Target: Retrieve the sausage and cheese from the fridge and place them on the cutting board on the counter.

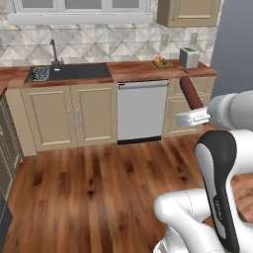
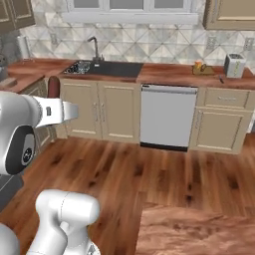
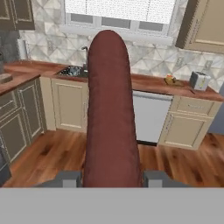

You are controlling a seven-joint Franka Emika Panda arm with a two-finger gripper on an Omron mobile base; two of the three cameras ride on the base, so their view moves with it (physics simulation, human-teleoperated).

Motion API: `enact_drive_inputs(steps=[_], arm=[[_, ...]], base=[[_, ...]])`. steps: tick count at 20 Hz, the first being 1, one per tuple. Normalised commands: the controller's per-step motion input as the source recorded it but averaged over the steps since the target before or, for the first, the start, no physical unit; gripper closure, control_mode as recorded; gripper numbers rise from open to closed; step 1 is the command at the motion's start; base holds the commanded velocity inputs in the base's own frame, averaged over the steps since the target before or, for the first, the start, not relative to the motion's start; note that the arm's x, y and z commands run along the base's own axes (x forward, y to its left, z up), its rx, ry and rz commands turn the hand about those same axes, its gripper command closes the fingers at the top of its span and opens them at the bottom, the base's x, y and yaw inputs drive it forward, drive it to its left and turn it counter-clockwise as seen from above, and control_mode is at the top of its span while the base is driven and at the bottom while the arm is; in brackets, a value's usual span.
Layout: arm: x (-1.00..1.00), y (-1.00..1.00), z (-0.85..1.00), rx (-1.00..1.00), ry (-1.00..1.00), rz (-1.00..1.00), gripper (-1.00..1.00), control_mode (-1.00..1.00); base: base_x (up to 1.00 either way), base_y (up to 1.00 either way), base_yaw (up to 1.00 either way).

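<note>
Currently the sausage point(image 3: 111, 109) is clamped between the closed fingers of the gripper point(image 3: 111, 178), carried mid-room.
Left to right: sink point(image 2: 107, 68), dishwasher point(image 2: 168, 115), then the cutting board point(image 2: 203, 70) on the counter point(image 2: 169, 73), well apart; the long sausage could be knocked loose if swung against cabinets.

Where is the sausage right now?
The sausage is clamped in the robot's pincer, held up over the wooden floor, facing the dishwasher and counter.
</note>
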Motion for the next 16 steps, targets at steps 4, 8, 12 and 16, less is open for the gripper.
enact_drive_inputs(steps=[4, 8, 12, 16], arm=[[0.0, 0.0, 0.0, 0.0, 0.0, 0.0, 1.0, 1.0], [0.0, 0.0, 0.0, 0.0, 0.0, 0.0, 1.0, 1.0], [0.0, 0.0, 0.0, 0.0, 0.0, 0.0, 1.0, 1.0], [0.0, 0.0, 0.0, 0.0, 0.0, 0.0, 1.0, 1.0]], base=[[1.0, 0.1, -0.03], [1.0, 0.08, -0.16], [1.0, 0.03, -0.21], [1.0, 0.04, -0.29]])
